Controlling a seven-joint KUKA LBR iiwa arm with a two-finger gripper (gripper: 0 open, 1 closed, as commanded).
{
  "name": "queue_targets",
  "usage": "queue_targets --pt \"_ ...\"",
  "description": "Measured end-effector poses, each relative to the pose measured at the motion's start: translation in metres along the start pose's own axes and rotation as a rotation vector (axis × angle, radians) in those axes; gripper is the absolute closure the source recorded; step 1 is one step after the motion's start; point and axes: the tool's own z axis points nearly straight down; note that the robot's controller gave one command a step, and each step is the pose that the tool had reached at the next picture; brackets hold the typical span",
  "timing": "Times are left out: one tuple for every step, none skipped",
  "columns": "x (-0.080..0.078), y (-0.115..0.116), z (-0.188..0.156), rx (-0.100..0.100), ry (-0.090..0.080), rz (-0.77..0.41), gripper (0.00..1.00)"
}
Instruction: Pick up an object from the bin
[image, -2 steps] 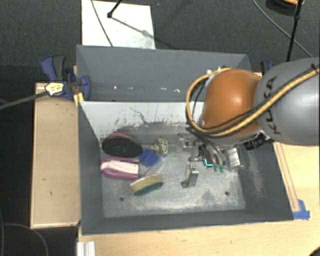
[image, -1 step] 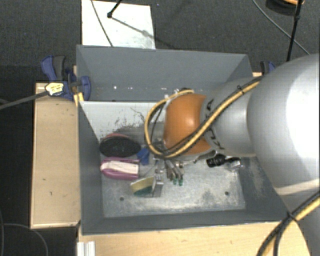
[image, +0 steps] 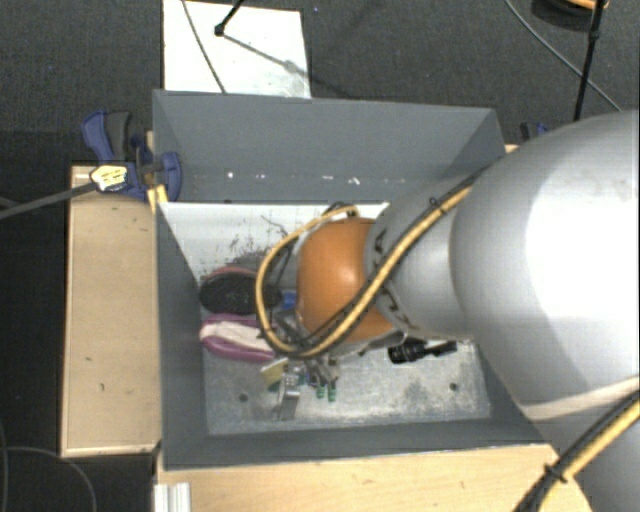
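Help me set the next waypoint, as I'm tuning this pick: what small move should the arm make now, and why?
Probably a short shift toward the view's left and slightly up, onto the long pink-and-white object. The gripper hangs low over bare floor of the grey metal bin, beside that object's right end, not over it.

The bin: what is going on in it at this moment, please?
The arm reaches into the grey bin from the right. Its gripper is low over the bin floor, near the front left. Just left of it lies a pink and purple thing, with a dark round thing behind that. A small black thing lies under the arm. Whether the gripper has hold of anything cannot be told.
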Motion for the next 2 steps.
queue_targets --pt "-0.002 -0.001 0.0 -0.001 -0.002 0.004 1.0" --pt "-0.016 0.002 -0.068 -0.005 -0.009 0.019 1.0"
